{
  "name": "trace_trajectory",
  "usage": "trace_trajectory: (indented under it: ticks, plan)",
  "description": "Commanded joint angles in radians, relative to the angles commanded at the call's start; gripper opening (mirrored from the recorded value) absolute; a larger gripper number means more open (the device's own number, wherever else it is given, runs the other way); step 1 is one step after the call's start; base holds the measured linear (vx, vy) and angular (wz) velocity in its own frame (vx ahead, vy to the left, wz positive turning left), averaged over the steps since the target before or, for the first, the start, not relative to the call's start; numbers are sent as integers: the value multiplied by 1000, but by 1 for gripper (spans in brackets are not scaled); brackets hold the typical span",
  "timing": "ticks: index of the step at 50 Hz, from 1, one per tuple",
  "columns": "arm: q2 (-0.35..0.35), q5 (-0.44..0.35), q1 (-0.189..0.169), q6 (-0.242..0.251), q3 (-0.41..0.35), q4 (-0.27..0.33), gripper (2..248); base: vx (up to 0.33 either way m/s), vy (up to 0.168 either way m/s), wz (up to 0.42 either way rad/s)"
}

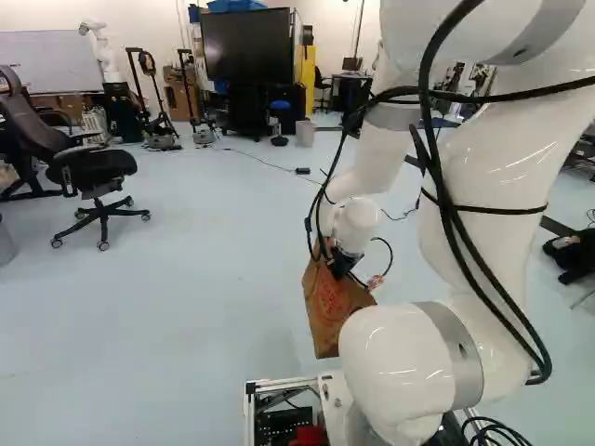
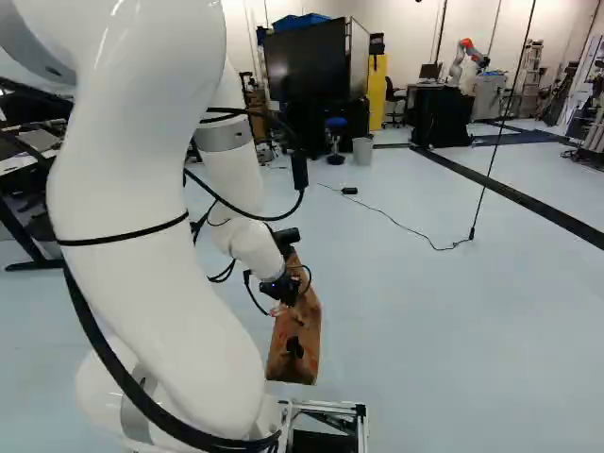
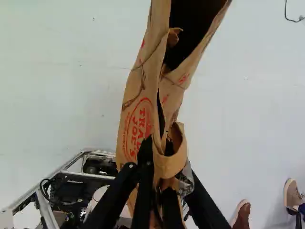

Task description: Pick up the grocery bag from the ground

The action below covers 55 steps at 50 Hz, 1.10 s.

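Wrist view: the claw (image 3: 158,167) pinched the paper bag (image 3: 136,112) by bunched folds, probably the safest hold on light, soft paper (easily torn).

The pale floor (image 1: 186,288) carries a black office chair (image 1: 93,170), a blue-seated stool (image 2: 336,138) near a grey bin (image 2: 362,151), a thin cable (image 2: 401,225) and a dark strip (image 2: 514,195).

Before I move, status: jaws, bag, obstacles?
Jaws shut on paper bag. Hanging, looks off the floor. Base frame close by; person's shoes in wrist view.
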<state>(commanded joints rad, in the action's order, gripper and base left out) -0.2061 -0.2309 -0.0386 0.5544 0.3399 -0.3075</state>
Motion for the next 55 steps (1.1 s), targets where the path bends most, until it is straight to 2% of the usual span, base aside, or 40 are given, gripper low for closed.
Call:
trace_trajectory:
  ticks: [25,55]
  plan:
    - [103,-136,8,-118,-54,65,21,0,0,0]
    - [286,-379,23,-327,-149,182,21,0,0,0]
